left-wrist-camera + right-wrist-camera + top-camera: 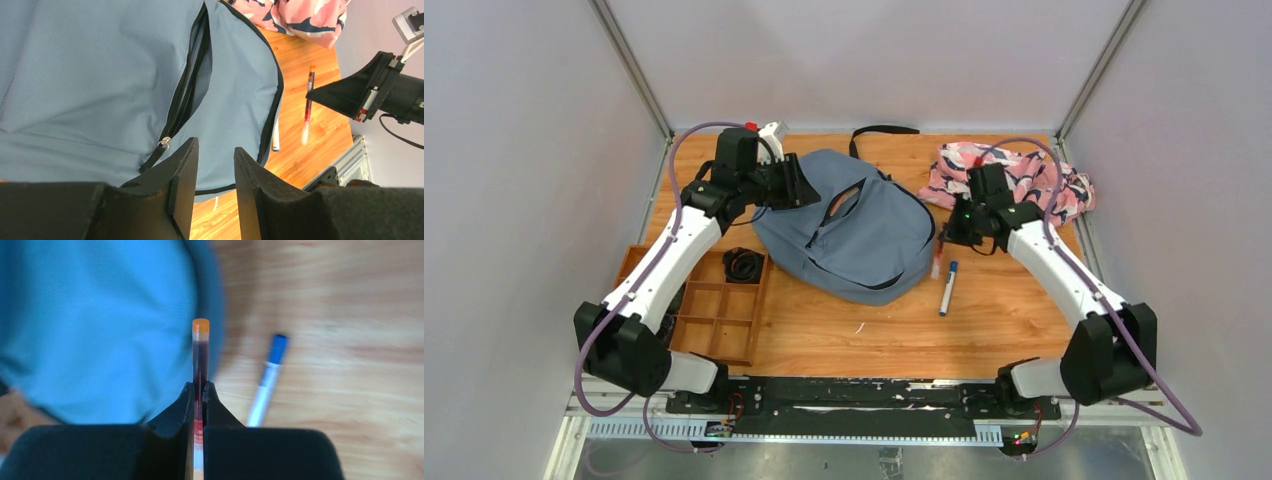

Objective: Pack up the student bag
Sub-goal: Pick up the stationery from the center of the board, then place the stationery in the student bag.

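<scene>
Off the bag's right edge, over the table, my right pincer clamps a pen. My left pincer hovers part-open and empty at the zipper.

1. The right wrist view is blurred: the bag and the blue-capped marker are soft shapes.
2. The middle of the red pen is held between the fingers of the right gripper.
3. The left wrist view cuts the bag off at top and left, and the inside of its open pocket is in shadow.
4. The black thing in the tray is a coiled cable.
</scene>
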`<action>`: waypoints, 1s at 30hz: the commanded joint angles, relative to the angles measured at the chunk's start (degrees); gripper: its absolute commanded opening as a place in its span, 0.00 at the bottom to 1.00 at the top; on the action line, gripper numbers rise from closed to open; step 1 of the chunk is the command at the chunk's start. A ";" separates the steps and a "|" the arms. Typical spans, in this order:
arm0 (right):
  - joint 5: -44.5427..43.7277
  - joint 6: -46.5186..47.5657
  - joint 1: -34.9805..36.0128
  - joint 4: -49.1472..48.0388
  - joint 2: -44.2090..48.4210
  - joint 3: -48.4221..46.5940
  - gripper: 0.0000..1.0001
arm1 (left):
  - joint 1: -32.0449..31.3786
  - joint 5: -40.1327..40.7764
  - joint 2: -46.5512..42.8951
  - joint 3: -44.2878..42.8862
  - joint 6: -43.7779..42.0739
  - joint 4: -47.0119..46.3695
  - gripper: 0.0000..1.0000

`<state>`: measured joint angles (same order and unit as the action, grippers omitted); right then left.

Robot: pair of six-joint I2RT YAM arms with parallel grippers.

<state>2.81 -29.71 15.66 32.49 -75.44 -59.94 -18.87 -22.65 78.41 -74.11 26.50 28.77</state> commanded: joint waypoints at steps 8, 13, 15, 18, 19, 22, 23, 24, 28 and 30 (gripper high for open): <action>30.54 -4.92 13.09 -12.18 -21.02 -23.31 0.00 | 0.06 6.00 -2.05 -0.57 0.21 2.28 0.39; 33.26 -10.10 14.25 -13.67 -29.08 -29.49 0.00 | 0.15 5.67 -3.59 -0.49 1.09 2.45 0.41; 32.86 -11.74 14.26 -13.87 -30.32 -30.16 0.00 | 0.15 5.65 -3.86 -0.46 1.15 2.30 0.41; 32.40 -14.67 14.22 -14.93 -30.77 -28.89 0.00 | 0.15 6.70 -3.97 -0.65 0.63 2.86 0.42; 31.97 -15.37 14.22 -15.10 -30.75 -28.34 0.00 | 0.15 6.74 -3.89 -0.58 0.58 2.88 0.42; 30.42 -18.54 13.82 -15.85 -31.22 -26.87 0.00 | 0.15 6.21 -3.46 -0.05 1.03 2.10 0.42; 30.12 -20.02 13.68 -16.61 -31.69 -26.52 0.00 | 0.15 5.91 -3.26 -0.04 1.11 2.02 0.42; 30.03 -21.91 13.29 -17.50 -32.27 -26.18 0.00 | 0.15 5.70 -3.08 0.01 1.17 1.96 0.42; 31.11 -30.30 11.70 -21.07 -35.00 -25.54 0.00 | 0.15 5.72 -3.03 -0.12 1.03 1.88 0.42; 30.22 -32.96 11.19 -22.16 -35.90 -25.81 0.00 | 0.15 6.06 -3.19 -0.14 0.85 1.99 0.42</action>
<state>33.45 -53.74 28.64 13.96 -108.42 -86.35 -18.87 -16.86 75.64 -74.13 27.66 31.42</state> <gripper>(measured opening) 0.034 0.415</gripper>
